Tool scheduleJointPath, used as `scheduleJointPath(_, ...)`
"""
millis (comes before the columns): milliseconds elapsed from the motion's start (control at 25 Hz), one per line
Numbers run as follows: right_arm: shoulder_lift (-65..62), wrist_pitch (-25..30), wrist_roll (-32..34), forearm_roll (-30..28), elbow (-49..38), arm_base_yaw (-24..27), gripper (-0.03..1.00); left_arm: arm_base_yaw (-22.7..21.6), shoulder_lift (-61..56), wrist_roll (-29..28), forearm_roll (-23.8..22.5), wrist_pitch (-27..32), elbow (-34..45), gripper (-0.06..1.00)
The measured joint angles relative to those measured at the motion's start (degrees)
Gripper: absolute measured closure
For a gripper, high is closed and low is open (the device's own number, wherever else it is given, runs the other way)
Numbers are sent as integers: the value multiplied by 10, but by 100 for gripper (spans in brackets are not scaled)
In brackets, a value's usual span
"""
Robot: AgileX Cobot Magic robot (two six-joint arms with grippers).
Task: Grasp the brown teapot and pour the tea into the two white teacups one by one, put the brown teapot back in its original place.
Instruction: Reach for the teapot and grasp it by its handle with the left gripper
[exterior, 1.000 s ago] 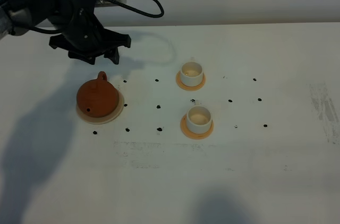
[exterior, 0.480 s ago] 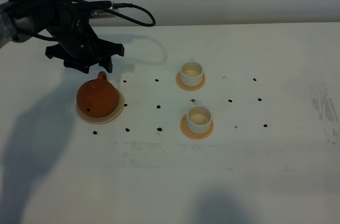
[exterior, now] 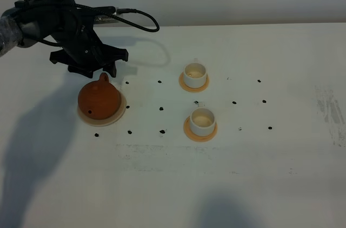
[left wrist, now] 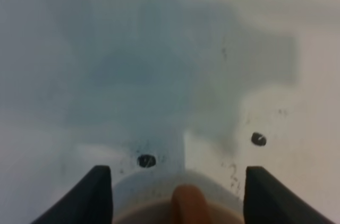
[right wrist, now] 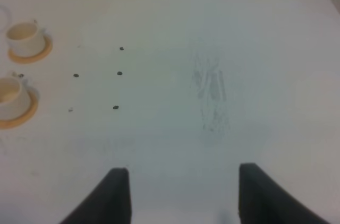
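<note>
The left gripper (exterior: 96, 67) stands wide open, the loop handle (left wrist: 188, 205) of the brown teapot (exterior: 99, 100) in line between its fingers; the teapot sits on its beige coaster (exterior: 111, 121). If the gripper closes off-centre, the teapot may tip or slide, I think. The arm (exterior: 48, 17) reaches down from behind the teapot.

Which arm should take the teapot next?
Left. The left gripper, open, hangs by the teapot, whose handle shows between its fingers in the wrist view. The right gripper is over the table, to the right of the cups.
</note>
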State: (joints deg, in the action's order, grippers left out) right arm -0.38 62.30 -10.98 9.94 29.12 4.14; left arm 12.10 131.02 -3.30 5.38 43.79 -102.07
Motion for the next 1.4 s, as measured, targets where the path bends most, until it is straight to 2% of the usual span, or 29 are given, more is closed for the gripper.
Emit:
scheduleJointPath(320, 0, 0, 0, 0, 0, 0, 53, -5, 0, 7, -31, 16, 0, 39)
scheduleJointPath(800, 0, 0, 0, 0, 0, 0, 53, -7, 0, 24, -54, 9, 0, 39)
scheduleJointPath(960, 0, 0, 0, 0, 0, 0, 53, -9, 0, 25, -78, 6, 0, 39)
scheduleJointPath(1400, 0, 0, 0, 0, 0, 0, 53, -13, 0, 26, -92, 31, -4, 39)
